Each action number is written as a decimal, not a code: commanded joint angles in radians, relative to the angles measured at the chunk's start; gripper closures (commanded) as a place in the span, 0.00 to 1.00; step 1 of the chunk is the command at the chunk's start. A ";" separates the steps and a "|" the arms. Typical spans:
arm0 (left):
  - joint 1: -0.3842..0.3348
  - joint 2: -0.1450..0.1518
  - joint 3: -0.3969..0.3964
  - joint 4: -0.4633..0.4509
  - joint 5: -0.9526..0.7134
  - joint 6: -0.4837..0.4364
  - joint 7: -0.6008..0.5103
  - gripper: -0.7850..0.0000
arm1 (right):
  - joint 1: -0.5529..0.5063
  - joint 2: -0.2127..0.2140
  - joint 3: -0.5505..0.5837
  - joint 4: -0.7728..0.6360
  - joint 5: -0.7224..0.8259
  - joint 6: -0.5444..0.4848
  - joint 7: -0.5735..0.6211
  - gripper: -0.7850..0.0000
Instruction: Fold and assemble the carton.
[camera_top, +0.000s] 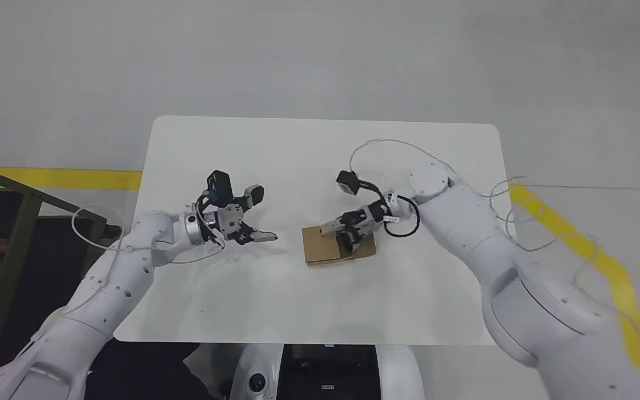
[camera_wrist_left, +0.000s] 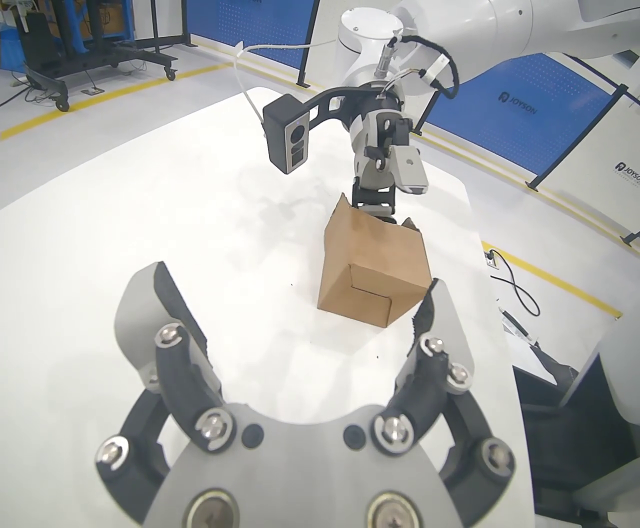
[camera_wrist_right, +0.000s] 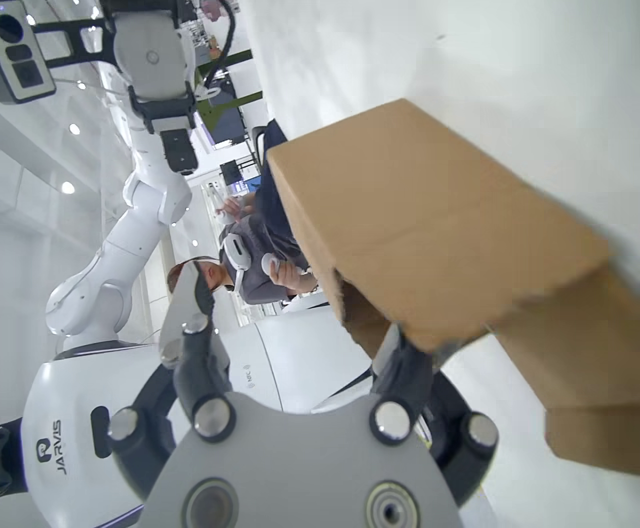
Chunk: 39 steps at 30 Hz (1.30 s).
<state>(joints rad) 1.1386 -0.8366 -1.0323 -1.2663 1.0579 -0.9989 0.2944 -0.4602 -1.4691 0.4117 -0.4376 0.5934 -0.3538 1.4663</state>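
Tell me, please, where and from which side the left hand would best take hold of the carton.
Probably the closed, folded end of the carton, pinched across its two upright side walls, coming in low from the left arm's side. That end faces the open left hand with bare table between, while the right hand occupies the opposite, open end.

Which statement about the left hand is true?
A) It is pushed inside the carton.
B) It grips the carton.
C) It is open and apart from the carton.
C: seen from the top, the left hand is open, with bare table between it and the carton.
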 joint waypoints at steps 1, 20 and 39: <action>0.003 -0.002 -0.001 0.002 0.007 0.000 0.005 0.00 | -0.003 0.008 0.011 -0.002 0.003 -0.016 -0.016 0.00; 0.060 -0.025 0.025 -0.107 0.253 0.094 0.167 0.00 | -0.198 0.249 0.248 -0.466 -0.107 -0.129 -0.209 0.00; 0.000 -0.090 0.184 0.000 0.473 0.234 0.307 0.00 | -0.640 0.444 0.674 -1.190 -0.308 0.125 -0.356 0.00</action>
<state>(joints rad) 1.1378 -0.9240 -0.8520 -1.2716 1.5193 -0.7841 0.5883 -1.0923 -1.0279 1.0771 -1.6153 0.2876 -0.2296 1.1118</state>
